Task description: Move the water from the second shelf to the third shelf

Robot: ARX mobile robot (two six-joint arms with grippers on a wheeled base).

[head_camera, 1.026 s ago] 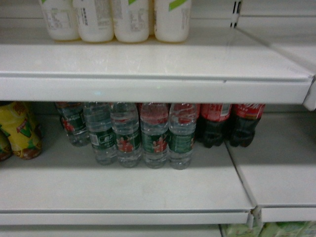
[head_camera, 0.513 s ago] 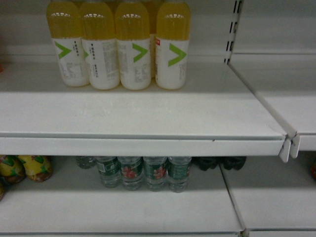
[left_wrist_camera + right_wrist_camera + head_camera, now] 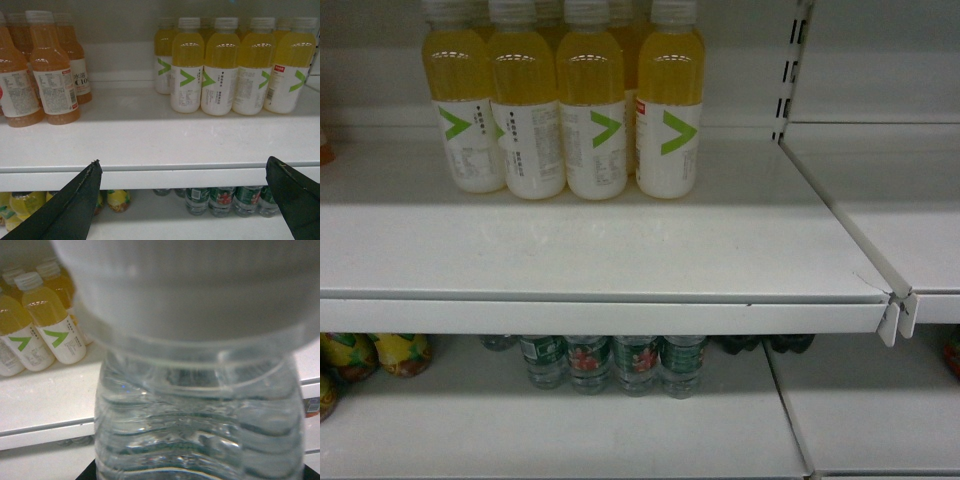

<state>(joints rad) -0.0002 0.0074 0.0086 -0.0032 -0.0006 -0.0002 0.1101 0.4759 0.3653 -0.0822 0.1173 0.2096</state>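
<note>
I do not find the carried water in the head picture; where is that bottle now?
The water bottle fills the right wrist view, close before the camera, in front of the shelf edge, right of the yellow drinks.

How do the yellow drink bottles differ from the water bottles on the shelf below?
The yellow drink bottles hold yellow liquid, the water bottles colourless. The yellow ones wear white labels with a green V, the water ones dark green labels. The yellow ones show whole, the water ones half hidden under the shelf edge. Both stand upright in rows.

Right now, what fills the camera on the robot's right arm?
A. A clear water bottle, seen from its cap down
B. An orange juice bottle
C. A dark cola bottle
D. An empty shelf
A: a clear ribbed water bottle fills the frame, with yellow drink bottles behind it.
</note>
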